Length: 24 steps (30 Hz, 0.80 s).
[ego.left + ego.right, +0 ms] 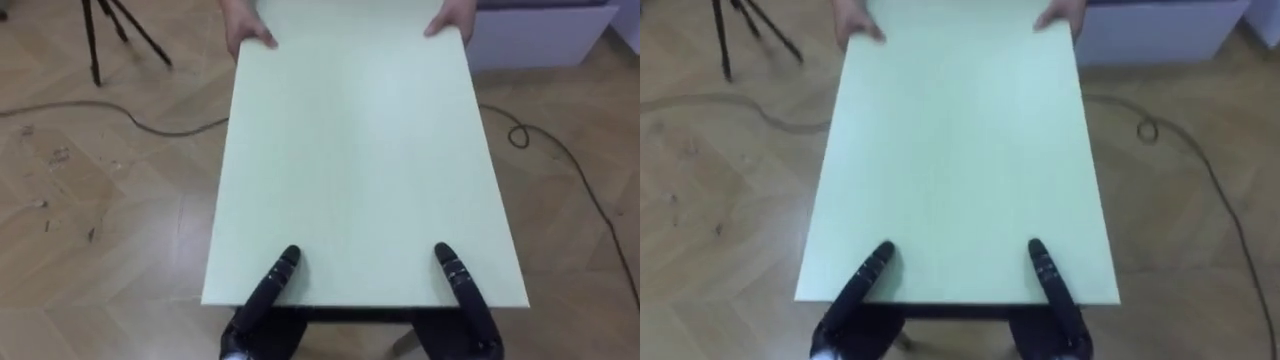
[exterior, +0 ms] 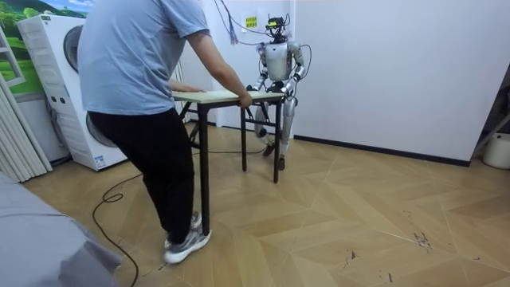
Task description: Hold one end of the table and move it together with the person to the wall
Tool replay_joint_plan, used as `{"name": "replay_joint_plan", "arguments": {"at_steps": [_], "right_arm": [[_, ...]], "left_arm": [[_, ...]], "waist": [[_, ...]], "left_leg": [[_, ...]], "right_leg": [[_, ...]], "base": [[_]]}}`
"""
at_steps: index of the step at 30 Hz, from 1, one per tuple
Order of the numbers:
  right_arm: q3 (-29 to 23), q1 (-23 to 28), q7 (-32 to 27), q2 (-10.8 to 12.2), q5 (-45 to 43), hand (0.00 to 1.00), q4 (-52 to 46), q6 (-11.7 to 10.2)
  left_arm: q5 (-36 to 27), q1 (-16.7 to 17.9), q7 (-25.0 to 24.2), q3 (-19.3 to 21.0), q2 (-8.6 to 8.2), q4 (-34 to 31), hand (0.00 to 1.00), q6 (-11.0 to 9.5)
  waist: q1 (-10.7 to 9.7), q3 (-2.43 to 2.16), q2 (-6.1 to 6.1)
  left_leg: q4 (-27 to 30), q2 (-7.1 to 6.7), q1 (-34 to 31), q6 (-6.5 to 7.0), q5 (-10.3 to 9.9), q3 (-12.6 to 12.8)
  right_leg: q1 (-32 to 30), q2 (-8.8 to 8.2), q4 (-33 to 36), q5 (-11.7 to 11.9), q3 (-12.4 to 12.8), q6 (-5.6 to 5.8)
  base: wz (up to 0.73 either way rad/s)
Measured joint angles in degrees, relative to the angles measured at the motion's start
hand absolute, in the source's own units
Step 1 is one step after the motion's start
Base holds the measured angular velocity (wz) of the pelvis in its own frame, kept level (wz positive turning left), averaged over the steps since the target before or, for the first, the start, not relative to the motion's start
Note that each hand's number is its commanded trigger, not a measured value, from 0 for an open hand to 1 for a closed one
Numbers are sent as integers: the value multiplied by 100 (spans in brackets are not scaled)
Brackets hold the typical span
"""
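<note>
The left hand and right hand clamp the pale green rectangular table at 6 o'clock — a person's hands hold 12 o'clock.

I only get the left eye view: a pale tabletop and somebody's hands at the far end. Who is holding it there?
Observer: In the room view, a person in a light blue T-shirt and dark trousers leans forward and holds that end of the table.
Operator: What's over by the person?
Observer: A white washing machine stands at the room view's left, beyond the person.
Operator: And what's behind my robot?
Observer: A plain white wall; the robot stands close in front of it, at the table's other end.
</note>
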Motion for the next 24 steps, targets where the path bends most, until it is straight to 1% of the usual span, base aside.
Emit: {"name": "replay_joint_plan", "arguments": {"at_steps": [1,2,3,4,5,6,7,8,9,10,11,12,13,14,15,16,17,18,19,20,21,22,23,24], "right_arm": [[32,-31,1,-8,5,100,-6,-22],[122,-113,2,-40,-3,100,-35,-76],[170,-240,2,-47,-31,100,-39,-92],[182,-305,0,-44,-29,100,-41,-88],[222,-454,-7,-64,-28,100,-41,-73],[287,-545,-10,-29,-19,100,-41,-71],[302,-579,-10,-14,-30,100,-40,-74],[315,-585,-10,-14,-32,100,-39,-87],[332,-595,-9,2,-40,100,-35,-119],[330,-603,-9,10,-30,100,-35,-122],[327,-664,-9,17,-32,100,-7,-121],[327,-721,-9,41,-36,100,35,-116],[333,-746,-9,58,-35,100,69,-113],[337,-778,-9,78,-38,100,127,-106],[342,-775,-9,85,-27,100,151,-108],[347,-766,-9,89,-2,100,158,-109],[354,-745,-9,88,37,100,176,-109],[372,-739,-9,86,54,100,192,-110],[369,-737,-9,83,70,100,193,-114],[369,-738,-9,79,77,100,192,-118],[359,-770,-7,57,42,100,186,-122],[356,-782,-7,49,23,100,188,-122],[373,-769,-10,12,13,100,193,-120],[397,-732,-15,-68,15,100,194,-120]], "left_arm": [[5,5,0,22,1,-34,100,-1],[-3,12,0,71,13,-122,100,-17],[-7,11,0,128,29,-213,100,-49],[-4,11,0,164,24,-261,100,-57],[-4,2,0,221,48,-344,100,-82],[-4,-8,2,245,49,-397,100,-121],[5,-6,2,249,66,-427,100,-159],[5,-8,2,249,74,-435,100,-170],[4,-7,2,249,115,-477,100,-191],[7,-11,4,251,134,-492,100,-197],[6,-28,4,285,152,-506,100,-200],[0,-45,4,317,169,-506,100,-198],[-1,-44,5,331,173,-506,100,-198],[0,-47,22,341,183,-505,100,-199],[-2,-48,33,329,211,-504,100,-196],[-2,-46,35,326,217,-498,100,-194],[-2,-43,36,322,238,-491,100,-181],[-11,-36,36,297,270,-491,100,-178],[-12,-37,37,283,265,-489,100,-162],[-3,-43,37,264,264,-490,100,-164],[-3,-43,37,268,230,-490,100,-178],[-21,-31,36,301,215,-489,100,-190],[-98,27,36,278,209,-479,100,-190],[-175,66,36,218,206,-422,100,-196]], "waist": [[54,1,-20],[71,7,-92],[74,24,-161],[78,25,-204],[86,23,-240],[99,26,-254],[152,35,-299],[178,33,-321],[242,32,-380],[272,26,-395],[346,30,-404],[402,29,-406],[405,29,-404],[415,28,-399],[438,26,-383],[474,24,-369],[555,27,-352],[606,24,-289],[672,35,-192],[723,36,-163],[773,47,-99],[773,69,-63],[822,82,-3],[850,80,108]], "left_leg": [[37,1,-95,-2,29,25],[63,1,-287,4,132,108],[154,6,-540,2,243,115],[224,13,-680,-6,297,112],[380,88,-988,-32,416,80],[459,196,-1221,-74,536,31],[442,284,-1354,-116,696,-21],[427,340,-1411,-144,754,-26],[389,459,-1516,-184,893,-39],[381,529,-1586,-202,963,-48],[345,677,-1695,-240,1097,-67],[302,790,-1776,-276,1219,-83],[277,846,-1799,-290,1278,-94],[183,937,-1819,-308,1431,-113],[28,989,-1812,-319,1613,-174],[-34,1030,-1803,-321,1694,-176],[-197,1122,-1763,-359,1871,-183],[-423,1188,-1728,-400,2101,-255],[-853,1216,-1628,-553,2457,-349],[-1133,1208,-1548,-758,2668,-417],[-1227,1211,-1540,-1050,2822,-801],[-896,1210,-1600,-1022,2589,-925],[32,1216,-1665,-901,1912,-1031],[1006,1221,-1644,-913,1179,-1156]], "right_leg": [[187,-13,-148,2,-9,3],[534,-38,-603,15,-21,21],[854,-31,-1227,17,-59,29],[963,-21,-1586,-195,-45,119],[1051,125,-2153,-575,11,207],[1039,273,-2511,-761,45,189],[1036,406,-2801,-869,139,155],[1036,466,-2933,-900,143,151],[1019,586,-3166,-945,115,90],[980,656,-3236,-957,99,70],[889,789,-3342,-956,4,63],[808,913,-3431,-943,-121,-4],[794,972,-3478,-932,-202,-44],[741,1067,-3494,-921,-326,-167],[706,1161,-3484,-885,-420,-248],[680,1212,-3478,-862,-440,-289],[622,1310,-3480,-807,-500,-371],[561,1447,-3483,-736,-542,-457],[476,1584,-3517,-596,-599,-564],[428,1633,-3583,-523,-644,-621],[319,1639,-3702,-356,-768,-718],[287,1626,-3708,-300,-833,-753],[256,1564,-3688,-229,-953,-793],[246,1534,-3669,-173,-1053,-823]], "base": [[-40],[-25],[-21],[-13],[-13],[-16],[-15],[-18],[-15],[-22],[-29],[-28],[-21],[-3],[0],[-11],[-20],[-19],[-13],[-28],[-32],[-33],[-23],[-13]]}}
